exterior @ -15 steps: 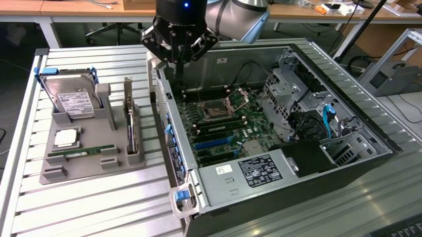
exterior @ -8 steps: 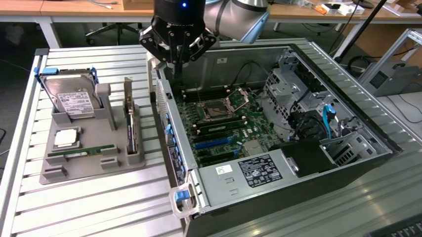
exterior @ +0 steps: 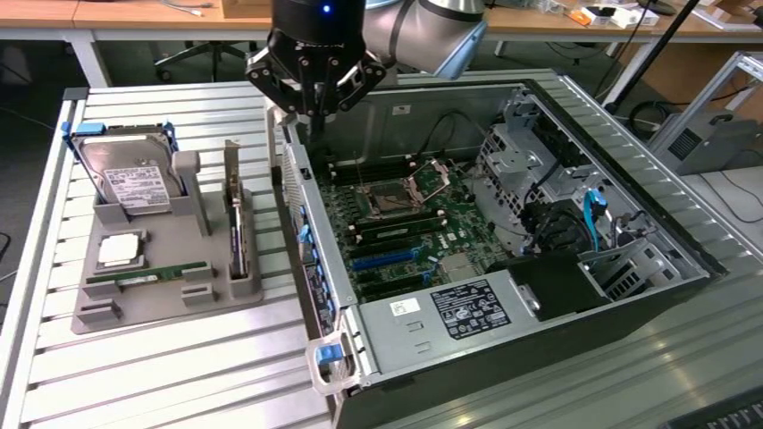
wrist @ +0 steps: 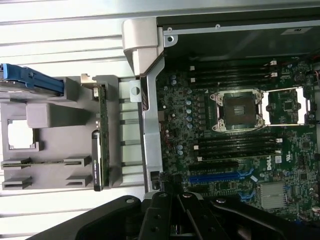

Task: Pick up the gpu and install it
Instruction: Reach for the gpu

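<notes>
Slatted aluminium makes up the bench (exterior: 179,375), and wooden desks run along the back of the room. Above the bench, the end effector (exterior: 317,114) hangs from the arm with its fingers clenched together and nothing between them. It hovers over the far end of the open computer case (exterior: 313,259), above the wall that faces the holder.

In the wrist view its black finger links sit over the edge of the motherboard (wrist: 235,150), near the blue expansion slots (wrist: 215,176). Inside the case lie a bare processor socket (exterior: 390,198), rows of dark memory slots, cables by the drive cage and a silver power supply (exterior: 406,322) with a dark label.

On the exterior view's left, a grey holder (exterior: 179,295) rests on the bench just beside the case. The gpu (exterior: 238,232) stands on edge in the holder's slot nearest the case, untouched and apart from the end effector. Farther toward the exterior view's left, the holder also carries 1 hard drive (exterior: 131,183) with a white label, propped upright between blue rails. In front of the drive are 1 square processor chip (exterior: 120,250) lying flat and 1 narrow green memory stick (exterior: 149,275).
</notes>
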Robot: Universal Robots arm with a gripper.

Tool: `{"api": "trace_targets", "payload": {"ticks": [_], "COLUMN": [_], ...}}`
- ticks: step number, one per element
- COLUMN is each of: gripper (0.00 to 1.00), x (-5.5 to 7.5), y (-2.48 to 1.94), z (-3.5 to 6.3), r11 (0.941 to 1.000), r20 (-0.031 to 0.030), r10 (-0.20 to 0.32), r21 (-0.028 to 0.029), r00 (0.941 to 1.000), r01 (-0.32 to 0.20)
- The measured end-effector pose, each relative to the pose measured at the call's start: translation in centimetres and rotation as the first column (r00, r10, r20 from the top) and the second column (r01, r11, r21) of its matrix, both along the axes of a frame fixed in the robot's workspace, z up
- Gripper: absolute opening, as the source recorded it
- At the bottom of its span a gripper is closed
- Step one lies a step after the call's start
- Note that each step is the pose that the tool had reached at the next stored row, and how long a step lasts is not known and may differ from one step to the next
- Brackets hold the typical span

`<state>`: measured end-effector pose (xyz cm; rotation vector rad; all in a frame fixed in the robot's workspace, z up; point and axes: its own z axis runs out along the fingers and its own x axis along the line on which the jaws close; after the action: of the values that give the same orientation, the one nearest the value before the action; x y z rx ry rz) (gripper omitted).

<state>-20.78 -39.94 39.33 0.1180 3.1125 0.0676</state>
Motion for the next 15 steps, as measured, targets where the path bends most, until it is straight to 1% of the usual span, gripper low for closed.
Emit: {"api": "trace_targets", "payload": {"ticks": [15], "gripper": [0.11], "x": [-0.73], "y": [-0.01], "z": [0.0], "r11": [1.0], "r20": [0.0001], "r10": [0.0], "r21": [0.0001], "r00": [1.0], "r01": [0.0]}}
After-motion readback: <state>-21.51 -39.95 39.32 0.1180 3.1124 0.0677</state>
